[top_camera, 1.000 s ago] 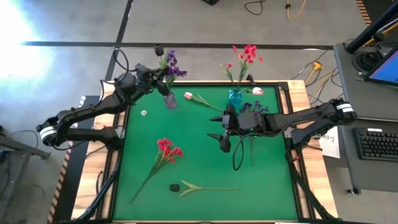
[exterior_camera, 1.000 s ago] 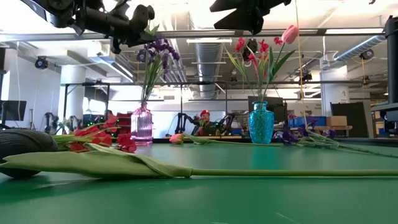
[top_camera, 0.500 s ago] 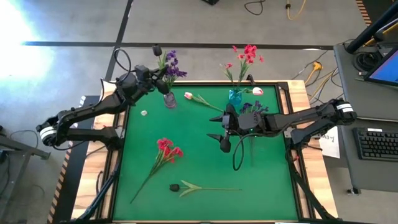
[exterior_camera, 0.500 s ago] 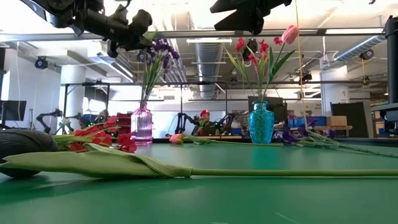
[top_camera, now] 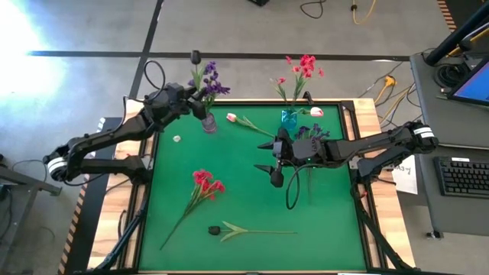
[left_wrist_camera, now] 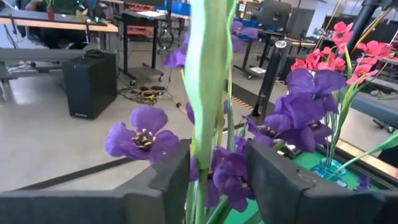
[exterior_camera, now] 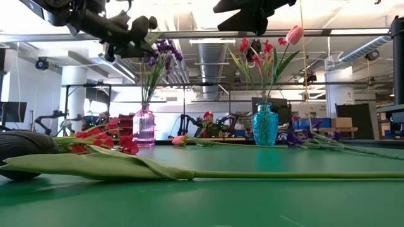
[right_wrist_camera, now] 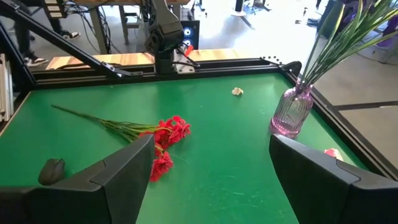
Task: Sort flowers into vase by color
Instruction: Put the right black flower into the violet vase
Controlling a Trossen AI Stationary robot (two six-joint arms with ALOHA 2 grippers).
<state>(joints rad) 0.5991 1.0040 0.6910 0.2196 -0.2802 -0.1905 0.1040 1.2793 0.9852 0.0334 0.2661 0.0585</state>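
Left wrist view: left gripper [left_wrist_camera: 217, 171] parted around green stem [left_wrist_camera: 208, 74].

Hidden and cut-off items

In the left wrist view, I saw the green stem [left_wrist_camera: 208, 81] run past the frame's upper edge, bloom unseen. The right wrist view cropped the purple vase's [right_wrist_camera: 292, 112] sprays. A small pale object [top_camera: 176, 138] on the mat was too small to identify.

green table [top_camera: 252, 198], keyboard [top_camera: 464, 176] (far right)

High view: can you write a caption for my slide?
Left gripper above the purple vase; right gripper open mid-table.
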